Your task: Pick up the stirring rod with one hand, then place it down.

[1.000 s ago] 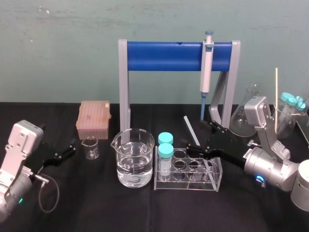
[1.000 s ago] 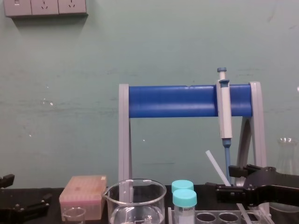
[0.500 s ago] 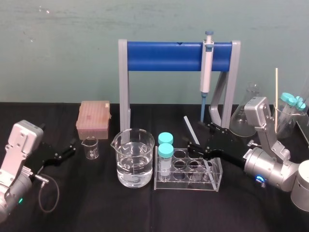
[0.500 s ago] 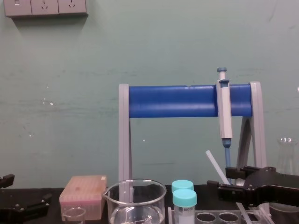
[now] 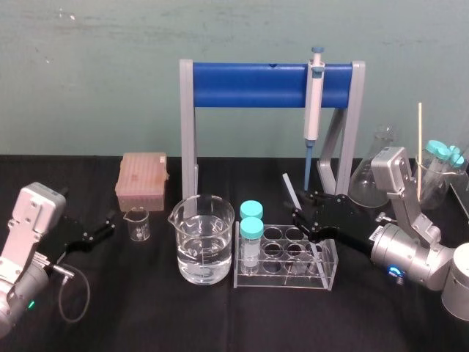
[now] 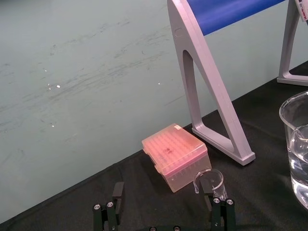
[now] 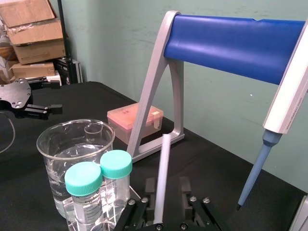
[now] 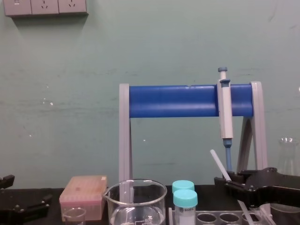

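Stirring rod (image 5: pixel 290 190) is seen in the head view standing tilted. Its middle part is hidden behind the right gripper (image 5: pixel 302 207), and its foot appears to be set in the clear tube rack (image 5: pixel 286 281) on the black worktop (image 5: pixel 146 315). The right gripper's jaws are set narrow on either side of the rod, just beyond the rack's far edge. A water beaker (image 5: pixel 202 242) is placed left of the rack, and the pipette (image 5: pixel 313 103) is hung on the blue stand (image 5: pixel 249 84) behind. The left gripper (image 5: pixel 110 224) is parked at the near left, well apart.

In the left wrist view, the left gripper (image 6: pixel 163 215) is shown with jaws wide; a small beaker (image 6: pixel 210 180) and a pink tip box (image 6: pixel 175 155) are seen beyond them.

In the right wrist view, the stirring rod (image 7: pixel 161 178) is framed between the jaws of the right gripper (image 7: pixel 166 211). A gap is seen on one side, so a firm clamp cannot be told.

In the chest view, the rod (image 8: pixel 219 165) is seen rising out of the right gripper (image 8: pixel 229 183), its top leaned left, near the pipette's tip.
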Robot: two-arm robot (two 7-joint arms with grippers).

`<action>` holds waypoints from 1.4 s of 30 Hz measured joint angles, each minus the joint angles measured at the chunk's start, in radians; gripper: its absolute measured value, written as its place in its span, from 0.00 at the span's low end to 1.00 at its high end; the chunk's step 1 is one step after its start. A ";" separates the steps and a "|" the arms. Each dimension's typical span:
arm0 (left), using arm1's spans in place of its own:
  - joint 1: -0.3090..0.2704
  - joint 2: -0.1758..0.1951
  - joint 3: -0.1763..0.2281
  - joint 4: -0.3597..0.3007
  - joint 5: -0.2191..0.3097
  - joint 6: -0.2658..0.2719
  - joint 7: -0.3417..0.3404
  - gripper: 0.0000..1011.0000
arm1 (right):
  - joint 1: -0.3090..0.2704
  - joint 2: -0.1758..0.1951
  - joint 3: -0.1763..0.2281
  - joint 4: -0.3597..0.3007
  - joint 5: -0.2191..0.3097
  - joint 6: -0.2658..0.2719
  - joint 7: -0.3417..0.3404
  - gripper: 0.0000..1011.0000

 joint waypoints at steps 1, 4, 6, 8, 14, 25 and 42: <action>0.000 0.000 0.000 0.000 0.000 0.000 0.000 0.99 | 0.000 0.000 0.000 0.000 0.000 0.000 0.000 0.33; 0.000 0.000 0.000 0.000 0.000 0.000 0.000 0.99 | 0.000 0.000 0.000 0.000 0.000 0.000 0.000 0.20; 0.000 0.000 0.000 0.000 0.000 0.000 0.000 0.99 | 0.000 0.000 0.000 0.000 0.000 0.000 0.000 0.17; 0.000 0.000 0.000 0.000 0.000 0.000 0.000 0.99 | 0.000 0.000 0.000 0.000 0.000 0.000 0.000 0.10; 0.000 0.000 0.000 0.000 0.000 0.000 0.000 0.99 | 0.000 0.000 0.000 0.000 0.000 0.000 0.000 0.07; 0.000 0.000 0.000 0.000 0.000 0.000 0.000 0.99 | -0.001 -0.008 0.013 0.000 -0.005 0.005 -0.005 0.07; 0.000 0.000 0.000 0.000 0.000 0.000 0.000 0.99 | 0.039 -0.063 0.065 -0.025 0.037 -0.042 0.010 0.07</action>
